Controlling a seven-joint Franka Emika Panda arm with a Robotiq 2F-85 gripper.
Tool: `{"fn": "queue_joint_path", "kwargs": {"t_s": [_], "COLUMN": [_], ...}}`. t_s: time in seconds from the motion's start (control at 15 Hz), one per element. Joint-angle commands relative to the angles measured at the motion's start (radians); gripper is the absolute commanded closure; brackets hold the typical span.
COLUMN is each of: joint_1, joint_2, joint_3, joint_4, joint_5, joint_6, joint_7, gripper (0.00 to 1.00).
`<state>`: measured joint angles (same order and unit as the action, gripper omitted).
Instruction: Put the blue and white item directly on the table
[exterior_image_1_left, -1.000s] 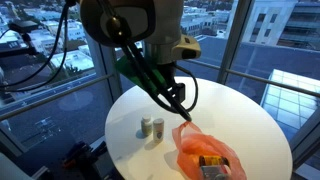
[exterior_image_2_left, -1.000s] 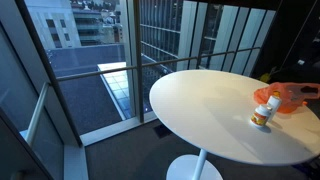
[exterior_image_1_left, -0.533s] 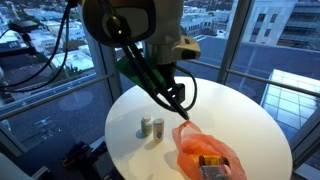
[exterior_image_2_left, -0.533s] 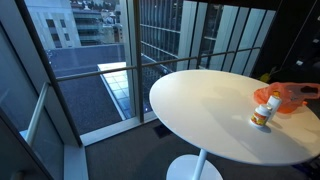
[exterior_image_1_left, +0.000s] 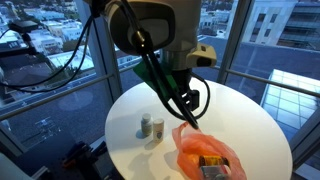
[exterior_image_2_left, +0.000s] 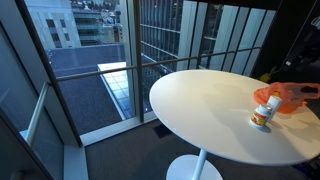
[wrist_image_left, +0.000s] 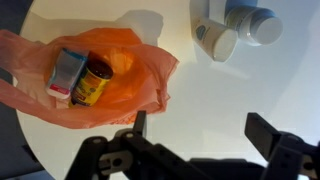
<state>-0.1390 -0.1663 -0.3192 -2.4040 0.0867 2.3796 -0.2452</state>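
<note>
The gripper (wrist_image_left: 200, 125) hovers above the round white tabletop (wrist_image_left: 200, 90), jaws wide apart and empty. The blue and white item (wrist_image_left: 67, 75) lies in the translucent orange bag (wrist_image_left: 150, 70), at the left of the wrist view, touching a yellow-brown item (wrist_image_left: 93, 80). A careless descent could pinch that neighbour or drag the flimsy-looking bag. Two white cylinders (wrist_image_left: 215, 42) stand close together.

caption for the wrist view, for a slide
Open gripper over the white table, the blue and white item lying in the orange bag beside a yellow-brown item
</note>
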Motion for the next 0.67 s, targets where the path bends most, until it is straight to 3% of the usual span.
{"fn": "queue_joint_path", "kwargs": {"t_s": [0.0,0.6], "joint_1": [-0.051,-0.182], "joint_2": [0.126,0.395], "joint_3": [0.001,-0.006], "joint_4": [0.105,0.292], "joint_5": [0.024,0.018], "joint_6": [0.009,-0.025], "joint_7": [0.036,0.089], "gripper": [0.0,0.0]}}
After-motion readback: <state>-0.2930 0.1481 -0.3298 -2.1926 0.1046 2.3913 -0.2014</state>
